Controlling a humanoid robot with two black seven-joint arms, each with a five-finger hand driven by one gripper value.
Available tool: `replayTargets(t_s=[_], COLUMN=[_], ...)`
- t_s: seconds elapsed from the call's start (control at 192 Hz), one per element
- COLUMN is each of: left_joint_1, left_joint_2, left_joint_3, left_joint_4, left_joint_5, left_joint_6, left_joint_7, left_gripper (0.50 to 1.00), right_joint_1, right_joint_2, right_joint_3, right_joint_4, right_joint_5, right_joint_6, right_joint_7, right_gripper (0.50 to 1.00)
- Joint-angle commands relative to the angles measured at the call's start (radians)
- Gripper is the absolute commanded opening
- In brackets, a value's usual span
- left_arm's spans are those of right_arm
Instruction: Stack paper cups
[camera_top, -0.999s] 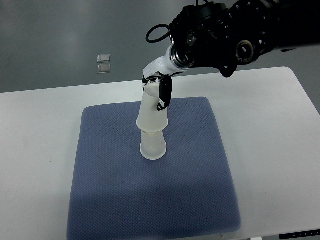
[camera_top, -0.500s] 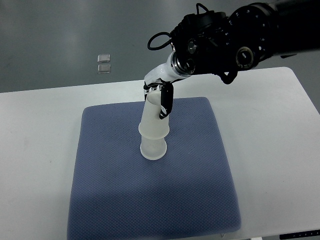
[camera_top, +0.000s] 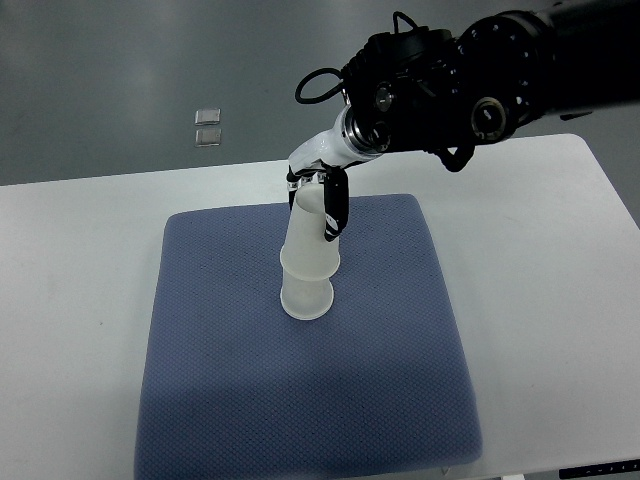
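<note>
Two white paper cups stand upside down on the blue mat. The upper cup sits over the lower cup, whose wide rim rests on the mat. My right hand comes in from the upper right and its fingers are curled around the top of the upper cup. The left arm does not show.
The mat lies on a white table. Two small clear squares lie on the grey floor beyond the table's far edge. The bulky black right arm hangs over the table's back right.
The right hand has pushed the upper cup lower onto the lower cup, and the pair now stands slightly more upright.
</note>
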Motion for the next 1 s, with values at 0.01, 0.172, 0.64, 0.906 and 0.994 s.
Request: replayTargets(t_s=[0.01,0.172,0.64,0.906,0.994], left_joint_1=[0.000,0.000,0.000,0.000,0.000], left_joint_2=[0.000,0.000,0.000,0.000,0.000], left_joint_3=[0.000,0.000,0.002,0.003,0.003], left_joint_4=[0.000,0.000,0.000,-0.002,-0.002], left_joint_5=[0.000,0.000,0.000,0.002,0.002], left_joint_6=[0.000,0.000,0.000,0.000,0.000], left_joint_7=[0.000,0.000,0.000,0.000,0.000], left_gripper=[1.000,1.000,1.000,1.000,1.000], right_joint_1=[-0.008,-0.009,-0.097,-0.457,-0.571], right_joint_2=[0.000,0.000,-0.104,-0.368,-0.425], right_joint_3=[0.005,0.006,0.069,0.486,0.632], right_joint_4=[0.000,0.000,-0.091,-0.257,-0.272], right_joint_5=[0.000,0.002,0.113,0.196,0.198], right_joint_6=[0.000,0.000,-0.106,-0.166,-0.186], right_joint_7=[0.000,0.006,0.014,0.035,0.041], right_gripper=[0.785,0.785,0.785,0.785,0.787])
